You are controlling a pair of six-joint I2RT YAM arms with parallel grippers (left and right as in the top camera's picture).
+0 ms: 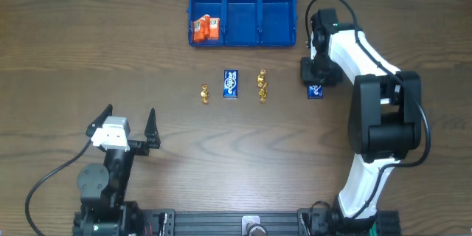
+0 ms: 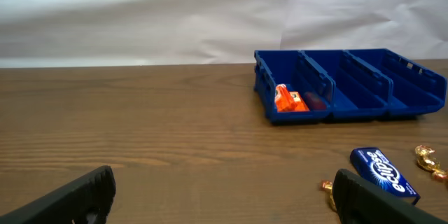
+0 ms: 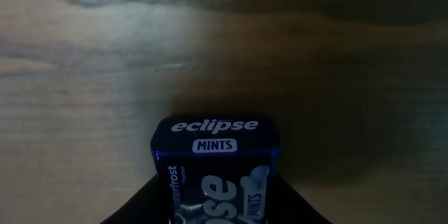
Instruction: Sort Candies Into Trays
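My right end effector (image 1: pixel 316 80) is clamped on the blue tin (image 3: pixel 215 157) at three o'clock on the worktop (image 1: pixel 88 37), five o'clock from the tray (image 1: pixel 242 43), ready, I judge, to carry it in, while my left end effector (image 1: pixel 130 110) sits spread wide at nine o'clock.

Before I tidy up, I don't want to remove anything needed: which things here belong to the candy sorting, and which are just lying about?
Job: blue tray, orange candies, gold candies, loose mint tin, gripped mint tin.
Lying about: nothing.
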